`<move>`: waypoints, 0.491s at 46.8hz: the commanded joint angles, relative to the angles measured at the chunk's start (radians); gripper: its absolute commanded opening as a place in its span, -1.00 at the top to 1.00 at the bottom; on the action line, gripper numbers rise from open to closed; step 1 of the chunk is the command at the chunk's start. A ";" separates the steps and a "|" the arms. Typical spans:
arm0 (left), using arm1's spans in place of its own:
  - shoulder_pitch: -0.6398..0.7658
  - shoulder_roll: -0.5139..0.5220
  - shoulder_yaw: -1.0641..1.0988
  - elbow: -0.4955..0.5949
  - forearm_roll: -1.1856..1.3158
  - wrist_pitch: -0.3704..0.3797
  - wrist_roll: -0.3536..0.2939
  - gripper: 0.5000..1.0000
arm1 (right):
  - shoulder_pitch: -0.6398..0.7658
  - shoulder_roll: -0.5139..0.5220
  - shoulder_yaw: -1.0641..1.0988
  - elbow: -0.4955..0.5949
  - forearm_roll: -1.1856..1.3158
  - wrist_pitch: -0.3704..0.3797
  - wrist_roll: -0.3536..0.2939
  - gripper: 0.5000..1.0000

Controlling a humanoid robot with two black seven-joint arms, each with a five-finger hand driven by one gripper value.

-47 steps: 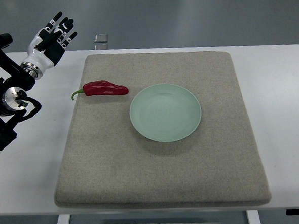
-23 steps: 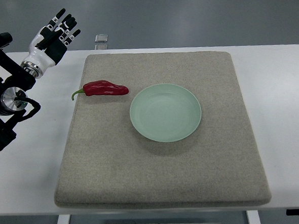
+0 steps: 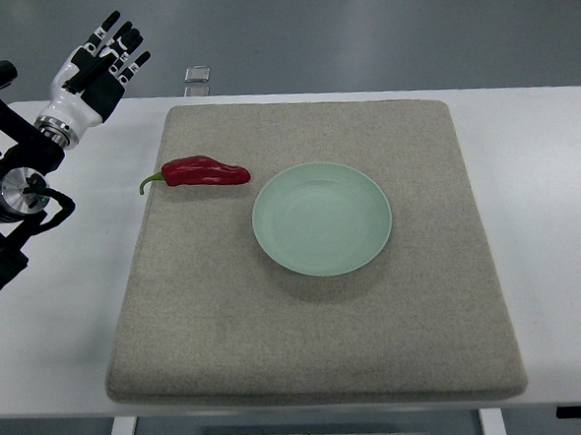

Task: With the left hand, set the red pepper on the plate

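We've got the left hand [image 3: 92,67] up at the far left, fingers spread and holding nothing, well away from the pepper [image 3: 203,172]. The pepper lies on the grey mat [image 3: 317,324], just left of the green plate [image 3: 321,219], stem pointing left off the mat's edge.

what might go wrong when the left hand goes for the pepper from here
The left robot hand is open and well off the red pepper, past the mat's far left corner, so a long reach could land off-target. The pepper is narrow and lies flat, so the fingers may roll or push it rather than grasp it. It sits close to the plate; a nudge could knock it against the rim.
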 commanded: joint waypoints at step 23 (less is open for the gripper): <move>-0.020 0.080 0.005 -0.053 0.329 -0.003 -0.072 -1.00 | -0.001 0.000 0.000 0.000 0.000 0.000 0.000 -0.71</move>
